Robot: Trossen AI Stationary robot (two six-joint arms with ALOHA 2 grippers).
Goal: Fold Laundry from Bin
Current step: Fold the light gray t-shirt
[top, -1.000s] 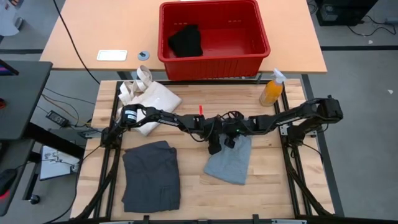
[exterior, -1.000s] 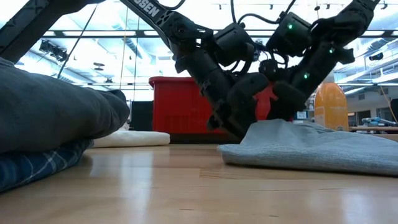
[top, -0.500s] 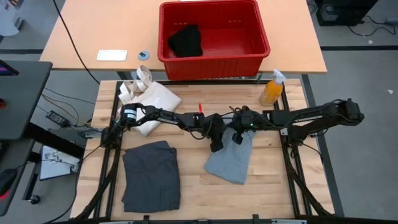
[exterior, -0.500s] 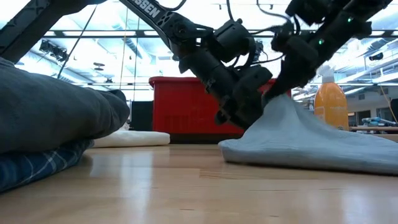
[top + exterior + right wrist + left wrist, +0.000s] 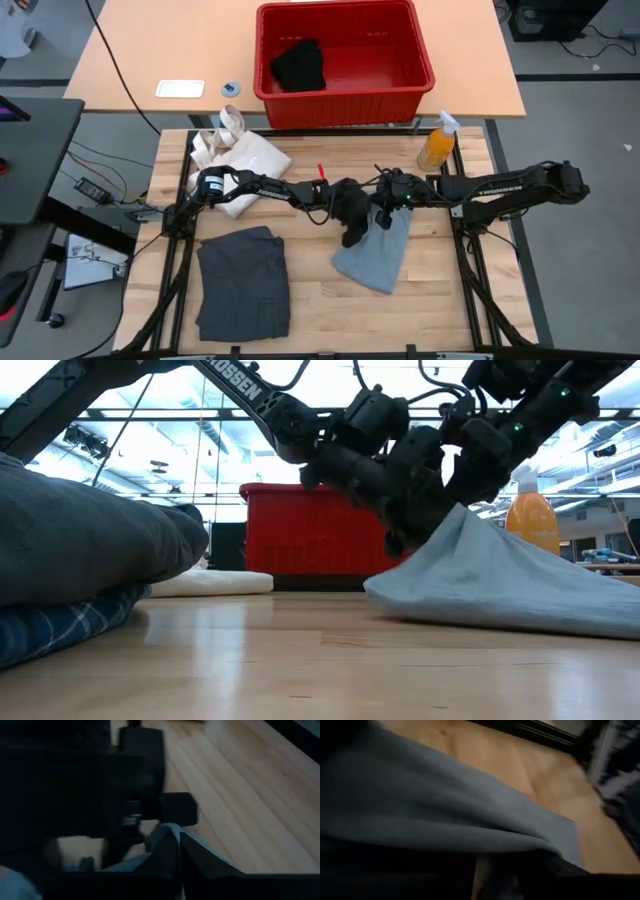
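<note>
The light grey piece (image 5: pixel 375 255) lies on the wooden table, its far edge raised into a peak (image 5: pixel 455 520). My left gripper (image 5: pixel 352 230) and my right gripper (image 5: pixel 386 214) meet at that far edge, the right one shut on the cloth, the left one part open. The dark charcoal-grey piece (image 5: pixel 243 282) lies folded at the near left, on top of the blue-and-white plaid shirt (image 5: pixel 50 628). The black piece (image 5: pixel 298 66) lies in the red bin (image 5: pixel 345 100) beyond the table's far edge. My left gripper is part open at the left end of the light grey piece's far edge (image 5: pixel 358 236), coming slanting down from the table's left. The cloth (image 5: pixel 445 820) lies over its fingers and hides the place of contact. My right gripper pinches a fold of the far edge (image 5: pixel 167 831) between its two fingers, slanting down from the table's right. The cloth hangs from the fingers as a taut slope (image 5: pixel 500 565), and its near part rests on the table.
A cream-white tote bag (image 5: pixel 245 160) lies at the far left under my left arm. An orange spray bottle (image 5: pixel 437 146) stands at the far right corner. Bare wood (image 5: pixel 440 290) shows on the near right.
My right gripper has taken hold of the light grey piece's far edge and risen. My left gripper has risen beside it. The far edge is lifted into a peak; the near part stays on the table.
</note>
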